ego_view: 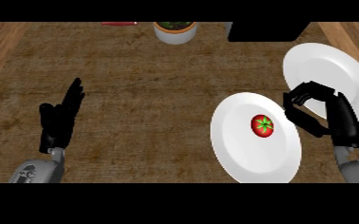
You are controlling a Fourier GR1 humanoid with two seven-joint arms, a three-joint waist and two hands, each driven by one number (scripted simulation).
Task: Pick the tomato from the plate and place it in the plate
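Brown counter [154, 90], unlabelled tomato [263, 125] on near white plate [238, 147]

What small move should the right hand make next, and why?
Probably shift the right hand left over the tomato. The tomato lies on the near plate, unheld, and the hand's curled fingers sit beside that plate's right rim, holding nothing.

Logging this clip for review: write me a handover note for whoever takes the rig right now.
Left hand: open, fingers up, resting at the view's left.
Right hand: fingers curled, holding nothing, between the two plates, right of the tomato.
Tomato: sits on the near white plate, untouched.
Far white plate: at the upper right, nothing on it.
Done: nothing yet.
Left: grasp the tomato, lift it, set it on the far plate.
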